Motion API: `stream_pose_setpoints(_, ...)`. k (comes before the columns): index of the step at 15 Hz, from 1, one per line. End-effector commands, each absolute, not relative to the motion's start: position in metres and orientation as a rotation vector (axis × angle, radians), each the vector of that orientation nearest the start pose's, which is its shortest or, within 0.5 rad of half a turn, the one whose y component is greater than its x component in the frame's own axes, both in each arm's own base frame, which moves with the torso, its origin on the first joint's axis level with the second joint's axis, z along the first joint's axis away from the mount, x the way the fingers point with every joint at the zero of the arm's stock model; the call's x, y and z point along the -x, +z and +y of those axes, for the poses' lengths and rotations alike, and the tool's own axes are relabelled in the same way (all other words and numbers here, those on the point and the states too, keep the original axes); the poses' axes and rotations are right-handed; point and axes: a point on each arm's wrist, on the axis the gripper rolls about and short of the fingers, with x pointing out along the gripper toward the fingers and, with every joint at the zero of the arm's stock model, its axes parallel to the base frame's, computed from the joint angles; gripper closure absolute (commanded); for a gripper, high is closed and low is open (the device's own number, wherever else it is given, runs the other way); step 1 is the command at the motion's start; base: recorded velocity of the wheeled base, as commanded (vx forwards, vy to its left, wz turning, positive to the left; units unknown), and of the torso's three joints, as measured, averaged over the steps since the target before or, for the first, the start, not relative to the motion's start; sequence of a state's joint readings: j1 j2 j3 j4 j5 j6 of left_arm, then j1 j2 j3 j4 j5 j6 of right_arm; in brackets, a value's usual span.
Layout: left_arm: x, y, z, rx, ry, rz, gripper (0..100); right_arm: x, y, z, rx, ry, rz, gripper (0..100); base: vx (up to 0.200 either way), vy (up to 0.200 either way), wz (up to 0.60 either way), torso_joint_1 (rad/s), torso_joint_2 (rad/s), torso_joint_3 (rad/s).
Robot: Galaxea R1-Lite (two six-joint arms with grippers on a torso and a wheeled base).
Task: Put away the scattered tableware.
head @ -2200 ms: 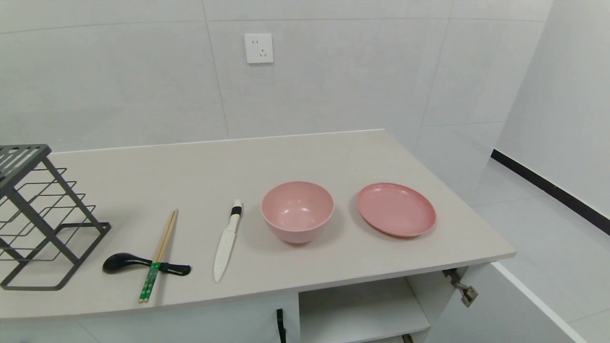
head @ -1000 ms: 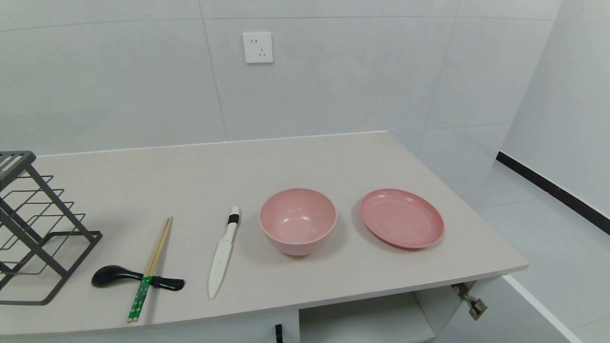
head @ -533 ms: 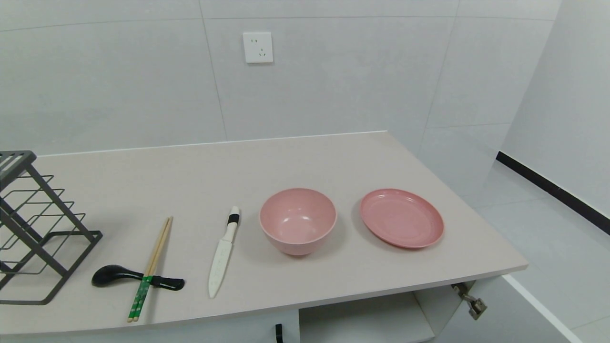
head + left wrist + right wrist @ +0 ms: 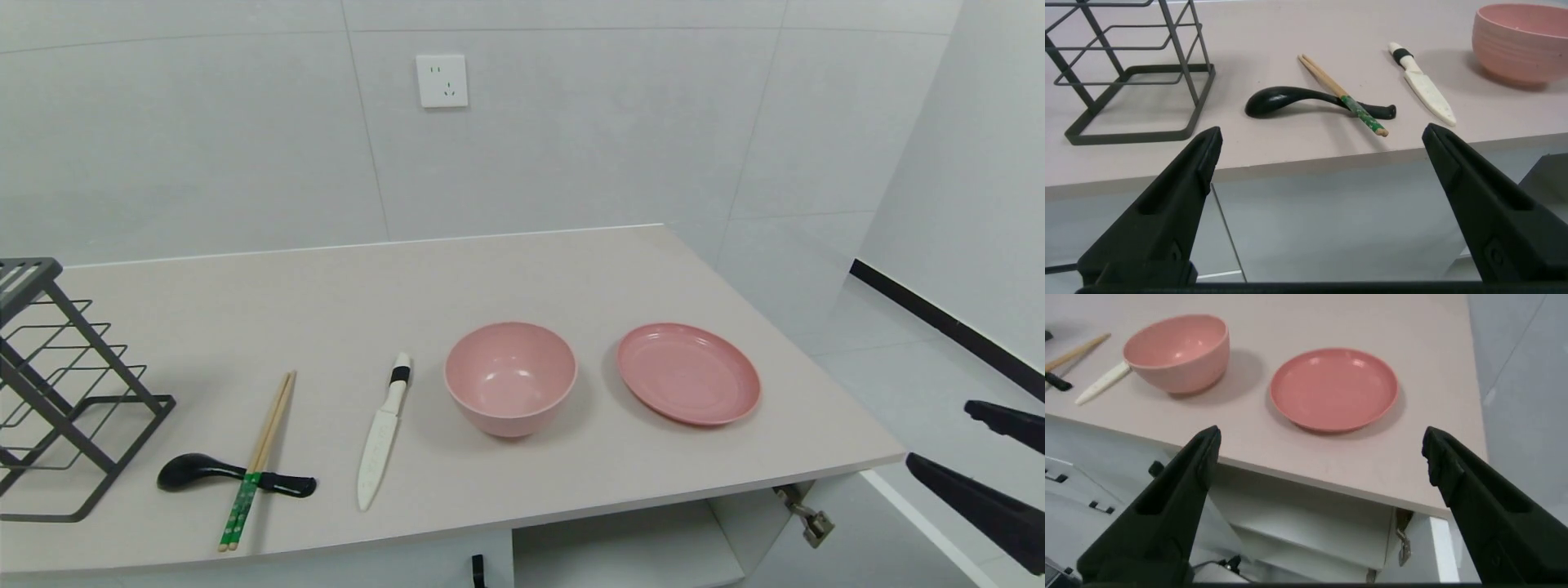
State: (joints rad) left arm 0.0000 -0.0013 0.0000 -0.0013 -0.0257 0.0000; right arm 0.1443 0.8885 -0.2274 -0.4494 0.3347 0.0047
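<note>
The right gripper (image 4: 1321, 434) hangs released, its 2 black fingers (image 4: 980, 502) spread wide, just off the near right corner of the counter (image 4: 490, 278). Of the tableware, the pink plate (image 4: 688, 373) lies nearest to it, flat on the counter's right end. The pink bowl (image 4: 510, 377) stands upright just left of the plate, not touching it.

The left gripper (image 4: 1321, 131) is also open, with 2 dark wedge-shaped fingers held well apart in front of the counter's near edge. Beyond it lie the black spoon (image 4: 1282, 100) and the chopsticks (image 4: 1343, 86).

The plate is round and shallow with a raised rim. The bowl is deep and rounded, smooth, with small highlights inside. Left of the bowl a cream knife (image 4: 384, 433) with 1 black band on its handle lies flat, tip toward the near edge. The 2 wooden chopsticks, green-patterned at their near ends, rest across the glossy spoon's handle.

A dark grey metal wire rack (image 4: 33, 268) stands at the left end. The counter is pale, matte beige. Under its near right edge are a white shelf (image 4: 637, 547) and a metal hinge (image 4: 804, 510).
</note>
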Motion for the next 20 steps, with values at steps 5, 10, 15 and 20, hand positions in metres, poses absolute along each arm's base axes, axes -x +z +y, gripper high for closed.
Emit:
stream_pose_setpoints(5, 0.023, 0.076, -0.001, 0.003, -0.025, -0.001, 0, -0.133, 0.136, 0.027, -0.001, 0.481, 0.381, 0, 0.0, 0.0, 0.0, 0.0, 0.0, 0.0)
stream_pose_setpoints(10, 0.023, 0.076, -0.001, 0.006, -0.023, -0.001, 0, -0.166, 0.129, 0.032, 0.005, 0.488, 0.445, 0, 0.0, 0.0, 0.0, 0.0, 0.0, 0.0)
stream_pose_setpoints(15, 0.023, 0.076, 0.0, 0.008, -0.021, -0.001, 0, -0.217, 0.134, 0.037, -0.06, 0.493, 0.469, 0, 0.0, 0.0, 0.0, 0.0, 0.0, 0.0)
stream_pose_setpoints(20, 0.023, 0.076, 0.0, 0.008, -0.021, -0.001, 0, -0.237, 0.127, 0.037, -0.077, 0.469, 0.501, 0, 0.0, 0.0, 0.0, 0.0, 0.0, 0.0)
